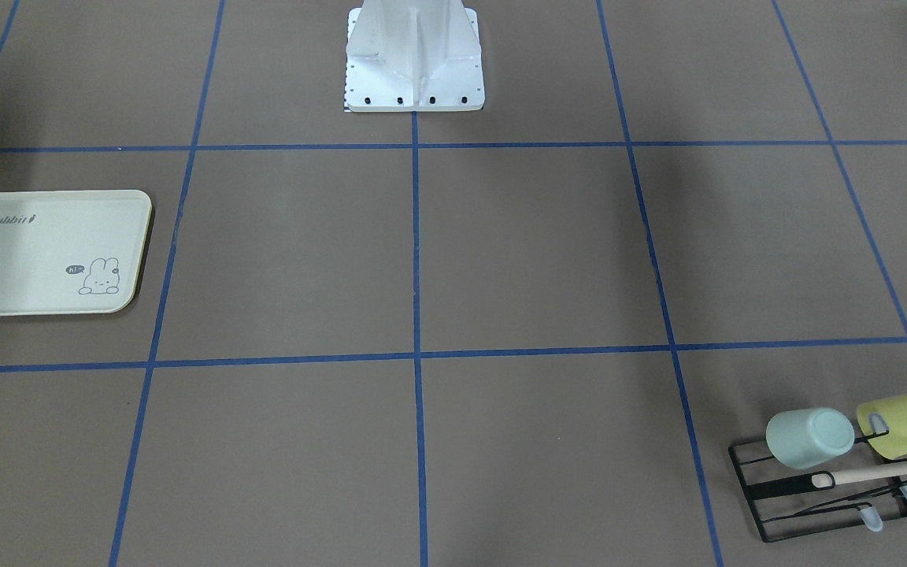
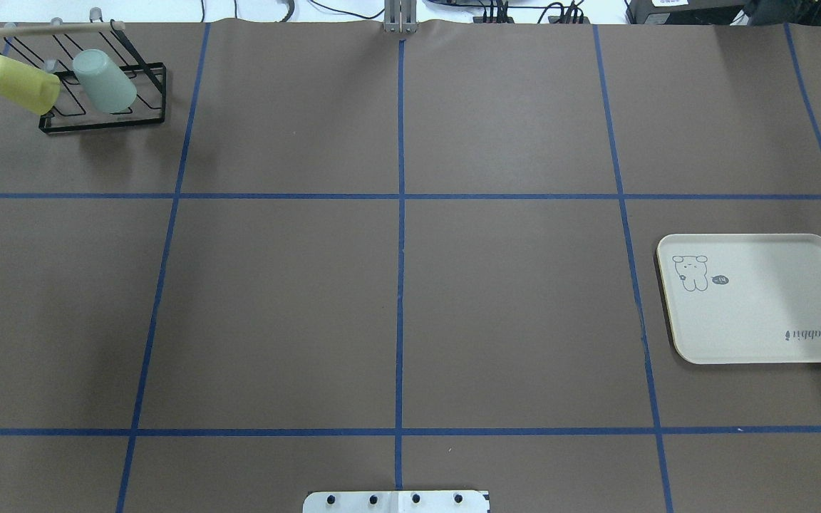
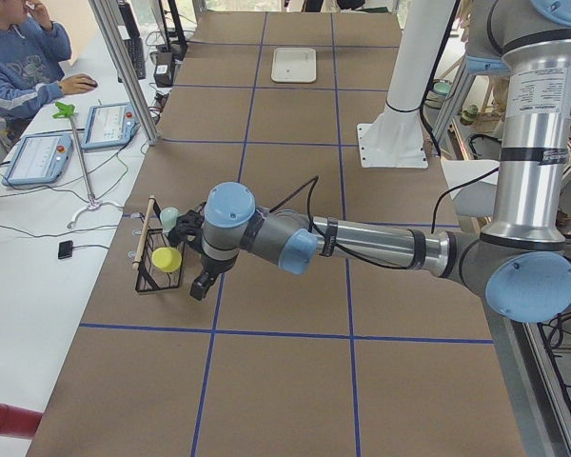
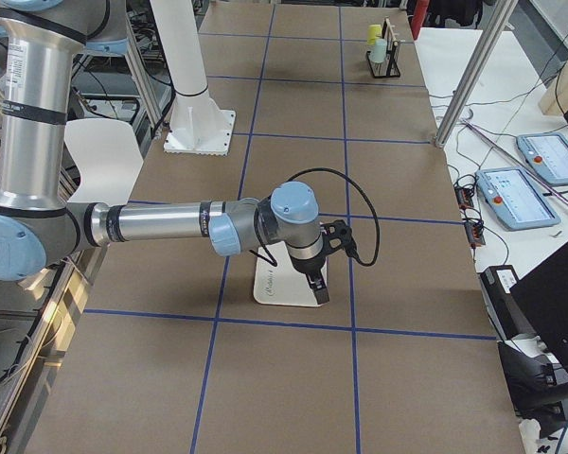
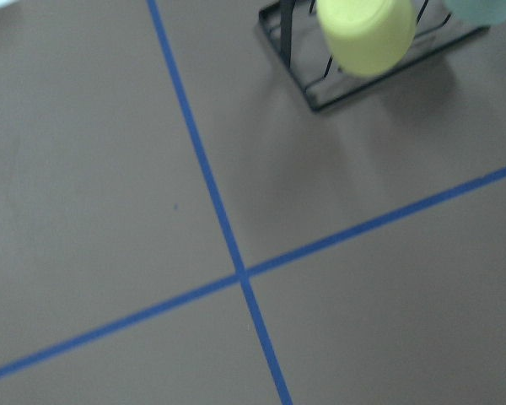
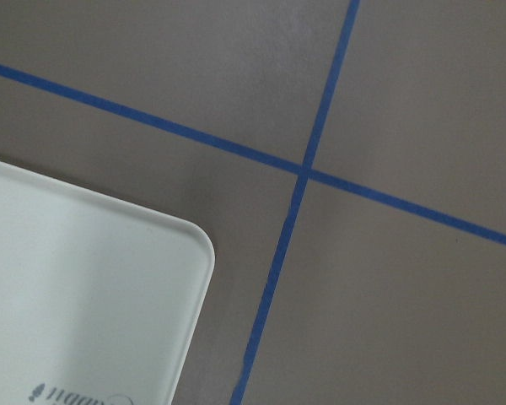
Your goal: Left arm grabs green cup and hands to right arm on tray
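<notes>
Mint-green cup [image 2: 104, 80] tilted on the black wire rack [image 2: 147, 117], just beside a yellow-green cup [image 2: 20, 84], cream Rabbit tray [image 2: 760, 306] well apart across the table, left gripper [image 3: 201, 284] near the rack, right gripper [image 4: 319, 289] above the tray's edge — neither claw's opening can be told.

Mint green cup [image 1: 808, 438], cream tray [image 1: 28, 256] (bunny print)

- I count two cups: one green cup [image 2: 104, 80], one yellow-green cup [image 2: 21, 84]
- one wire rack [image 2: 100, 124], one wooden rod [image 2: 47, 28]
- one tray [image 2: 760, 306]
- two arms: left arm [image 3: 371, 243], right arm [image 4: 161, 225]
- one person [image 3: 19, 62]
</notes>
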Motion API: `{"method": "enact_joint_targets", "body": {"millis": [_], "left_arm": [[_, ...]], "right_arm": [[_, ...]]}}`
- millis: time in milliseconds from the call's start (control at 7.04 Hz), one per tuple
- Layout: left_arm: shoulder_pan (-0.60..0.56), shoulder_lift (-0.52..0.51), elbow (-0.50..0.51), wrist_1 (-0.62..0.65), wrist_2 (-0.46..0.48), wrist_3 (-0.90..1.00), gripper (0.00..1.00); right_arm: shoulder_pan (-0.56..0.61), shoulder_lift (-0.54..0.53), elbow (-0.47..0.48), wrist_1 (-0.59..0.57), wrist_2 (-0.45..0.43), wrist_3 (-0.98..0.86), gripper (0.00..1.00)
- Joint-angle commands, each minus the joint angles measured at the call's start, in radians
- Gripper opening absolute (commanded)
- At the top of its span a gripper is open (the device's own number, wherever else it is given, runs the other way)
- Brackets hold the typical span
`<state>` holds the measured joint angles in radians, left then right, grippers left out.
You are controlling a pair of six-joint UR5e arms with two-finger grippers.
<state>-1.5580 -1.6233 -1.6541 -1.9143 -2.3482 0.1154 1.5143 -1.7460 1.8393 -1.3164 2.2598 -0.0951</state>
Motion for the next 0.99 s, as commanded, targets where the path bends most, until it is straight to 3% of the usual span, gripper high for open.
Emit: {"method": "enact_joint_targets", "body": {"millis": [0, 284, 852], "left_arm": [[0.015, -0.103, 0.074, -0.045, 0.0, 0.001, 1.0], [0.035, -0.15, 0.103, -0.074, 0.0, -0.029, 1.0], [0.189, -0.317, 0.158, -0.109, 0.003, -0.365, 1.0]], "right_arm": [[0.0, 0.057, -0.006, 0.025, -0.005, 0.0, 0.99], [-0.002, 0.109, -0.003, 0.025, 0.01, 0.011, 0.99], [-0.147, 0.252, -0.005, 0.025, 0.038, 0.327, 0.99]]}}
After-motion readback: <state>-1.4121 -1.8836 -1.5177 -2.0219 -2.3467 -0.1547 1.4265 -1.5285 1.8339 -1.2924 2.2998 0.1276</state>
